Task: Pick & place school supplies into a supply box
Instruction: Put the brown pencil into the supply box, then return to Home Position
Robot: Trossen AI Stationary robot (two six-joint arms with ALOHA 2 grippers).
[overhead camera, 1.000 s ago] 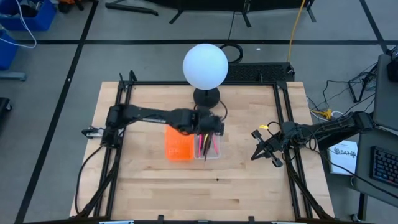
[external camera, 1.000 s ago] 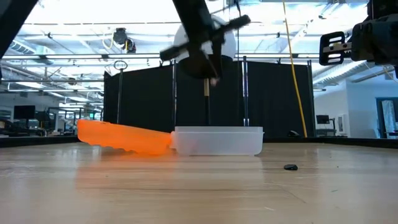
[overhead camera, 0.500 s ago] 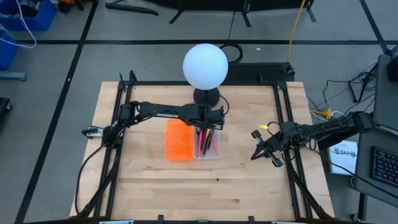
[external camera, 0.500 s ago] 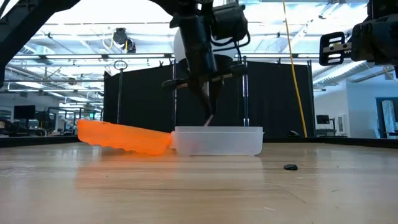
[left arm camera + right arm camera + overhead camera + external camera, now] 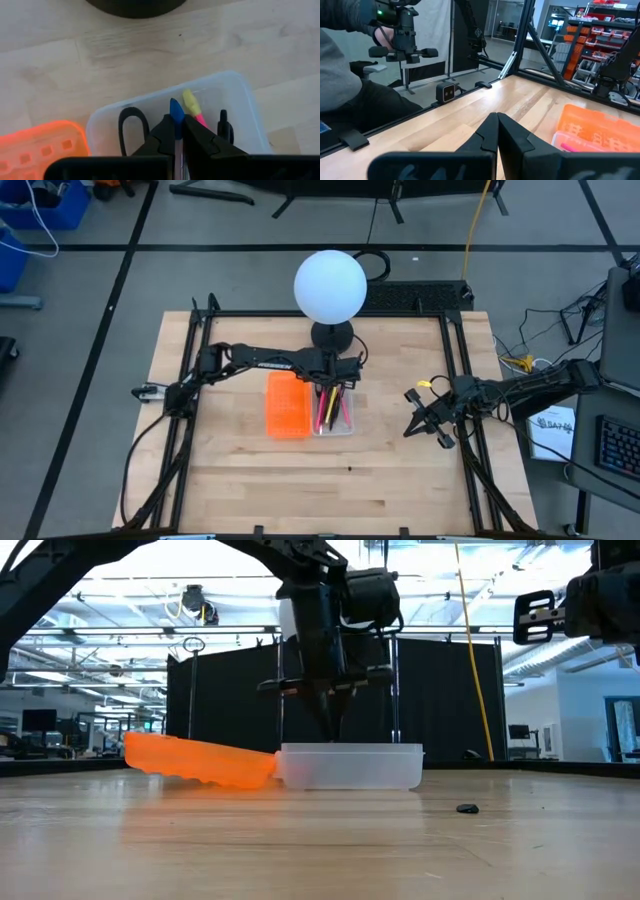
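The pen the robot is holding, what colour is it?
Blue. The left gripper pinches the blue pen over the clear box; the left wrist view shows it best.

Left arm has lowered and stretched out; the left hand (image 5: 330, 383) now sits over the 12 o'clock end of the supply box (image 5: 348, 424). In the low view the left hand (image 5: 330, 728) has dropped: a second ago it hung well above the supply box (image 5: 350, 766) with a pen dangling from it, now its fingertips reach down to the rim. The wrist has turned a little but is still tilted. It is clamped on the blue pen (image 5: 176, 113), whose tip is now inside the box among the other supplies.
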